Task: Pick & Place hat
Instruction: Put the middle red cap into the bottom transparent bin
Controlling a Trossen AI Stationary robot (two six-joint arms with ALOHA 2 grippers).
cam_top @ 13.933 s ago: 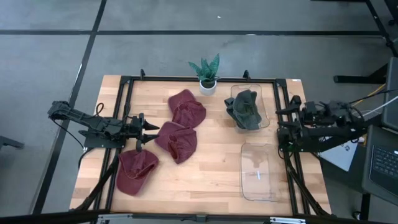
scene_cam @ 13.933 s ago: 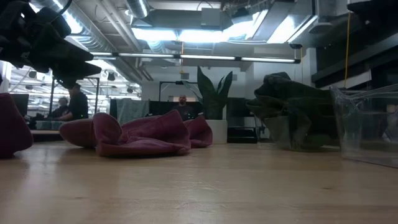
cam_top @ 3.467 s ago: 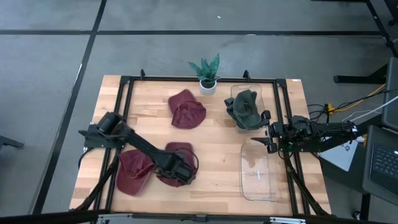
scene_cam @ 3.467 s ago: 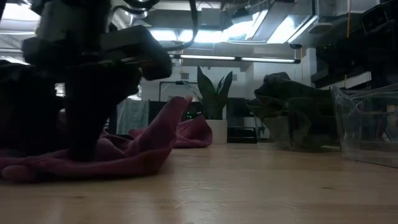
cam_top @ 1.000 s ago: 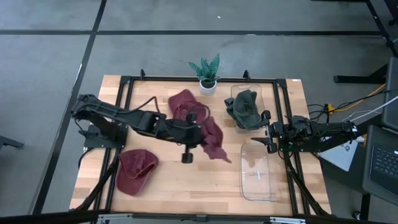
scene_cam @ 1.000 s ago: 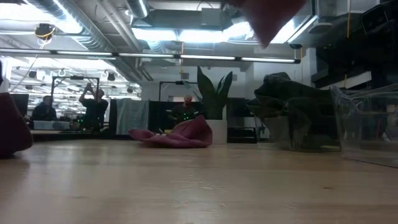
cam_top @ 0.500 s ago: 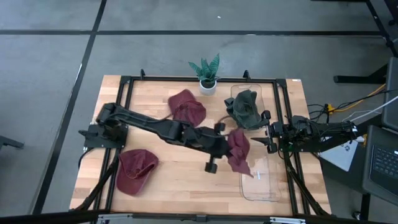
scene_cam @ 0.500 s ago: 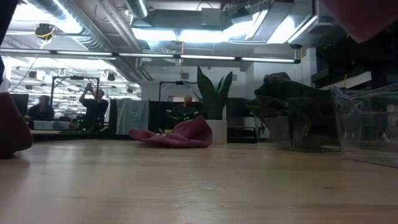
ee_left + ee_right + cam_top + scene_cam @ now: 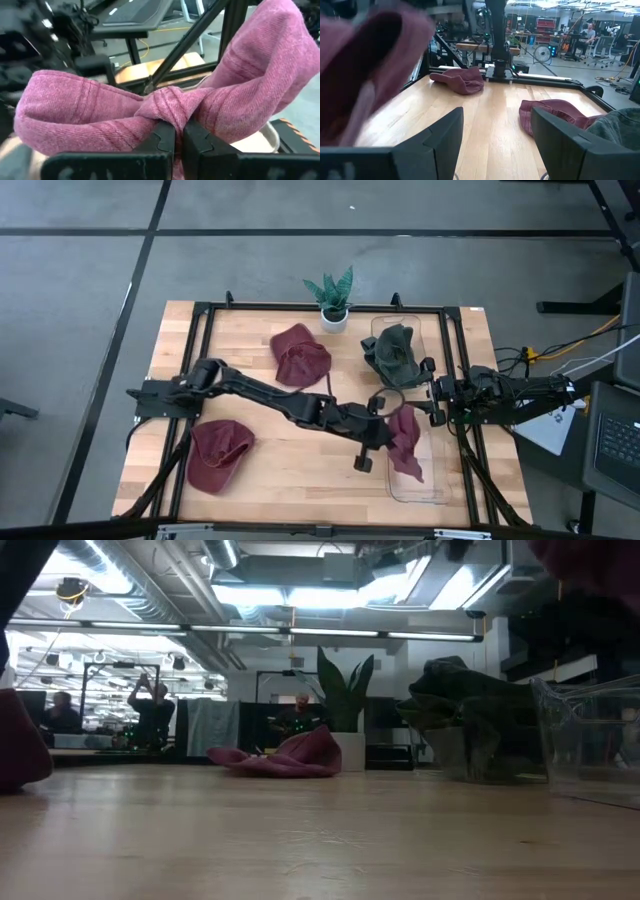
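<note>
Dangling limp and light from the left claw (image 9: 174, 137), pinching a gathered fold of the soft maroon fabric hat (image 9: 405, 440), over the clear plastic bin (image 9: 432, 490) directly beneath.

Ceiling lights (image 9: 300, 595) are glowing over ducts (image 9: 170, 590), people (image 9: 150, 705) are standing at far desks, and grey floor (image 9: 90, 270) is surrounding the tabletop (image 9: 300, 470).
</note>
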